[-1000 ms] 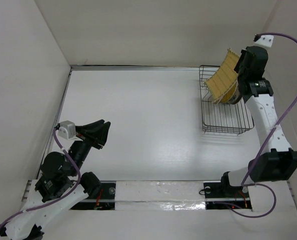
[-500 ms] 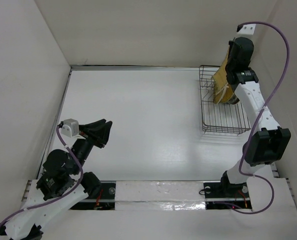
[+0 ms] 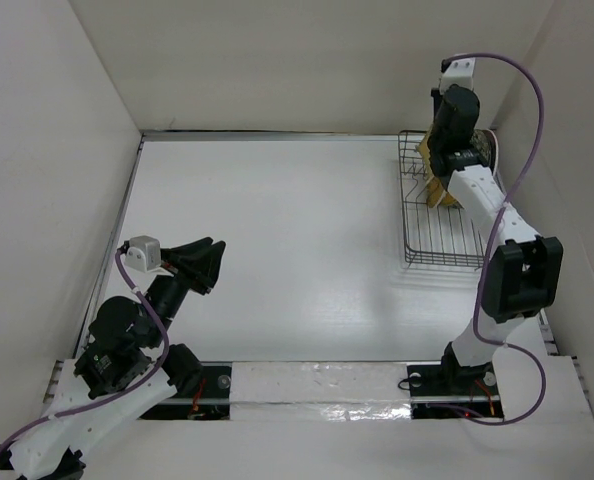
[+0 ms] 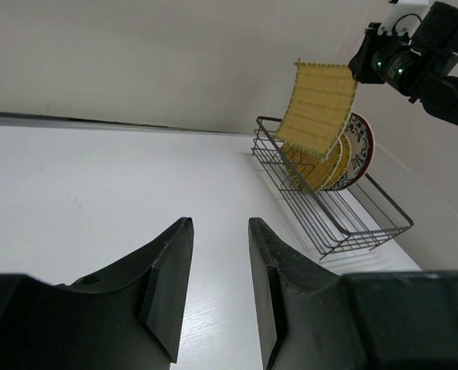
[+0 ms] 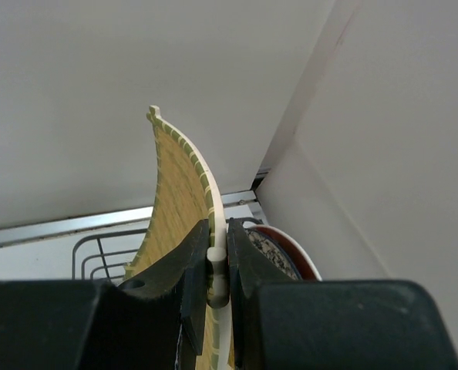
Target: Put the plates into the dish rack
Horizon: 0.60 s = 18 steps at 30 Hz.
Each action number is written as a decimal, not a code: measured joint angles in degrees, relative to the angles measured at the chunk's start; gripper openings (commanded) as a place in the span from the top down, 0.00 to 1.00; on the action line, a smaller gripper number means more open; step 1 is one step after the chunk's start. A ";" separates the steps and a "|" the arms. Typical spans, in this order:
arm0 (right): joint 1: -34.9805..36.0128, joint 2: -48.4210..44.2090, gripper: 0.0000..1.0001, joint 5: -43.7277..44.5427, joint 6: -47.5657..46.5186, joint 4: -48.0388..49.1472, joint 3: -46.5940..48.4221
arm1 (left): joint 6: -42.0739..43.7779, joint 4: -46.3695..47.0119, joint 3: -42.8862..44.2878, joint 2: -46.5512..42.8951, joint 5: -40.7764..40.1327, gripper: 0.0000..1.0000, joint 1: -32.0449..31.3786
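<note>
The square woven mat [image 4: 321, 96] hangs upright above the dish rack [image 4: 333, 220] at the back right. My right gripper [image 5: 218, 231] is shut on the mat's [image 5: 175, 193] pale edge. From above, the mat [image 3: 437, 190] shows edge-on under the right gripper [image 3: 440, 160], over the rack [image 3: 447, 245]. Two round yellow discs [image 4: 321, 166] and a red-edged plate [image 4: 362, 146] stand in the rack; the plate [image 5: 287, 247] sits just right of my fingers. My left gripper [image 4: 219, 221] is open and empty, high over the table at the near left [image 3: 209, 265].
The rack stands close to the right wall [image 3: 577, 200] and the back wall [image 3: 307, 70]. A metal strip [image 3: 277, 134] runs along the table's far edge. The right arm's purple cable [image 3: 522, 110] loops above the rack.
The right arm swung left and toward the back wall, turning the mat from face-on to edge-on over the rack. The left arm barely moved.
</note>
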 measured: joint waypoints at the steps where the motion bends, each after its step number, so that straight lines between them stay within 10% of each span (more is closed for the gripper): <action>1: 0.11 0.00 1.00 -0.24 -0.33 1.14 -1.22 | 0.00 0.00 0.00 0.00 -0.02 0.68 0.00; 18: 2.36 -4.48 1.00 -1.84 -3.74 23.63 -25.70 | 0.00 0.04 0.00 0.70 0.07 0.68 0.00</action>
